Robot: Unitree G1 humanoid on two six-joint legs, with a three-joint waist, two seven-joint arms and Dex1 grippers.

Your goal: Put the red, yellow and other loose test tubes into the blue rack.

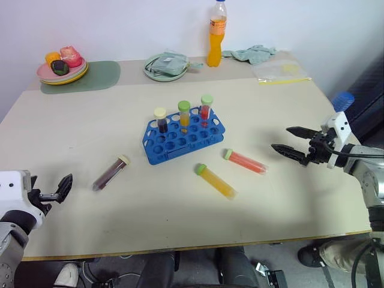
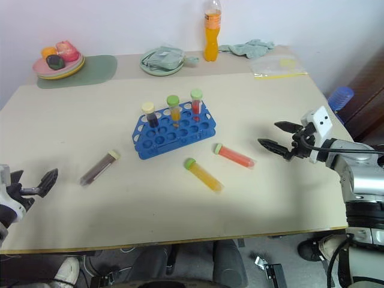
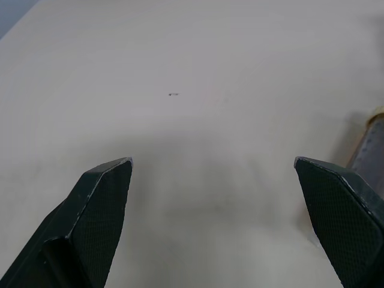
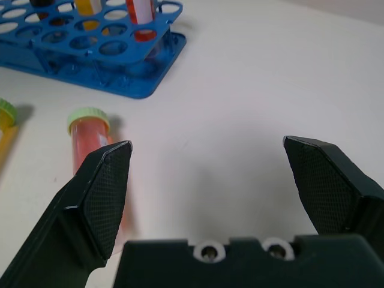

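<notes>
The pale table [image 1: 180, 210] stood against a white wall [image 1: 120, 24], plates [image 1: 63, 73] and an orange bottle [image 1: 216, 33] at the back. The blue rack [image 1: 183, 137] sat mid-table holding three tubes; the red tube [image 1: 245, 161], yellow tube [image 1: 215, 180] and dark tube [image 1: 110, 173] lay loose nearby. The left gripper [image 3: 216, 198] and right gripper [image 1: 291, 143] both gaped wide, empty.

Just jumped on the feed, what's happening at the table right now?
Nothing is held yet. Both hands are open: the right hand hovers beside the red tube, the left hand sits near the dark tube. Those two and the yellow tube lie loose on the table. The blue rack already holds three upright tubes.
</notes>
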